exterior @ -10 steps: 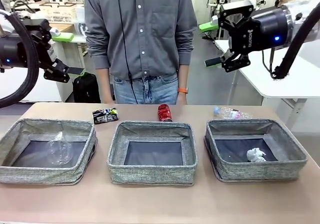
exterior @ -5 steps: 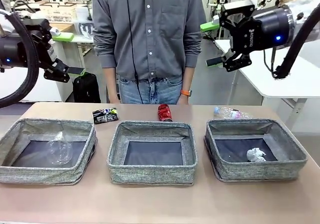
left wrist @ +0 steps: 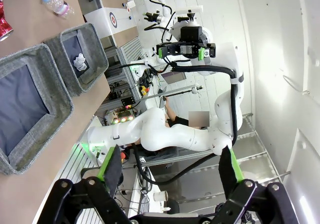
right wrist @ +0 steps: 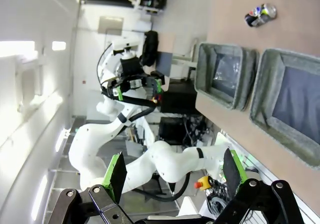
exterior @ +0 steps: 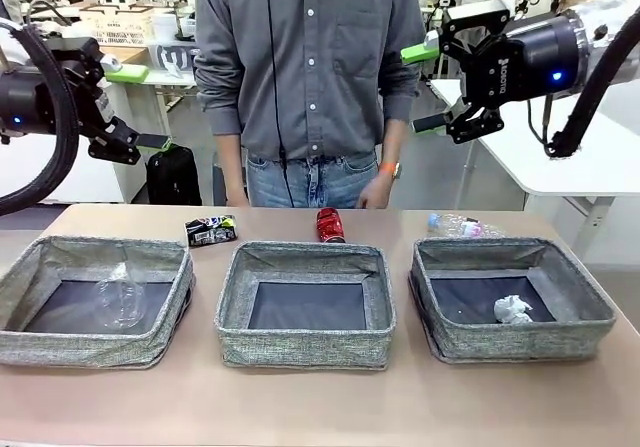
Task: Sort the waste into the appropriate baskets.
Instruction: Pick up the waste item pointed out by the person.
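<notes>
Here, the cup (exterior: 120, 297) lies in the left basket (exterior: 95, 352) and the paper ball (exterior: 512, 310) in the right basket (exterior: 520, 345); behind them the black can (exterior: 210, 230), red can (exterior: 329, 224) and bottle (exterior: 460, 226) lie unsorted on the tabletop (exterior: 320, 407), so my left end effector (exterior: 140, 107) and right end effector (exterior: 425, 89) hang high, wide open and empty, I think ready to pick.

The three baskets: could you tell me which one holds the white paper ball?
The right basket holds the paper ball; the left basket holds a clear plastic cup, the middle basket nothing.
</notes>
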Robot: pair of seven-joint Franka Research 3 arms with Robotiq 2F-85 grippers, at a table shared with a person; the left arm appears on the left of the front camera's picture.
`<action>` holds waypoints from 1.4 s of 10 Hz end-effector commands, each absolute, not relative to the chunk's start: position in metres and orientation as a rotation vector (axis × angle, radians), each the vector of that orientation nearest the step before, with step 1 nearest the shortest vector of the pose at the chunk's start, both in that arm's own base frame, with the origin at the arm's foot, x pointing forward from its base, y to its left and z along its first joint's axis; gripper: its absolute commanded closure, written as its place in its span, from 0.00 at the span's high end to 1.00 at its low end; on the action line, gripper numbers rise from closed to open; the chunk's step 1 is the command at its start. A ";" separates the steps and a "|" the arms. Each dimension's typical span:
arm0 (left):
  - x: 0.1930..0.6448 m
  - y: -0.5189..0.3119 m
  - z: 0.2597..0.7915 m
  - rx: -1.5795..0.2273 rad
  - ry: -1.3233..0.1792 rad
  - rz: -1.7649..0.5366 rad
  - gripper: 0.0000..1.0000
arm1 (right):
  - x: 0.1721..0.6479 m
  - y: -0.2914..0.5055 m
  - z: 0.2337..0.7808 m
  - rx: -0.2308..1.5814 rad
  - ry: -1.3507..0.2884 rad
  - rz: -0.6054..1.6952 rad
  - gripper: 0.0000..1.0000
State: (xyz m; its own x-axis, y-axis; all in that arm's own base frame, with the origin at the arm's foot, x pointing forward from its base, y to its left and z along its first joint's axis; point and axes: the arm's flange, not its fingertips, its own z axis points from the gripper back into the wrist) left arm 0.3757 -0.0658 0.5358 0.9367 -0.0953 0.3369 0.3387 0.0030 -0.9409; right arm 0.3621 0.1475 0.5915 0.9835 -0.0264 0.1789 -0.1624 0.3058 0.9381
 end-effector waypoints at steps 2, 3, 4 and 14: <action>0.374 -0.068 0.541 -1.551 -0.196 -0.331 0.99 | 0.362 0.149 0.595 1.245 -0.162 0.071 1.00; 0.374 -0.068 0.541 -1.551 -0.196 -0.331 0.99 | 0.362 0.149 0.595 1.245 -0.162 0.071 1.00; 0.374 -0.068 0.541 -1.551 -0.196 -0.331 0.99 | 0.362 0.149 0.595 1.245 -0.162 0.071 1.00; 0.374 -0.068 0.541 -1.551 -0.196 -0.331 0.99 | 0.365 0.153 0.579 0.674 -0.498 0.140 1.00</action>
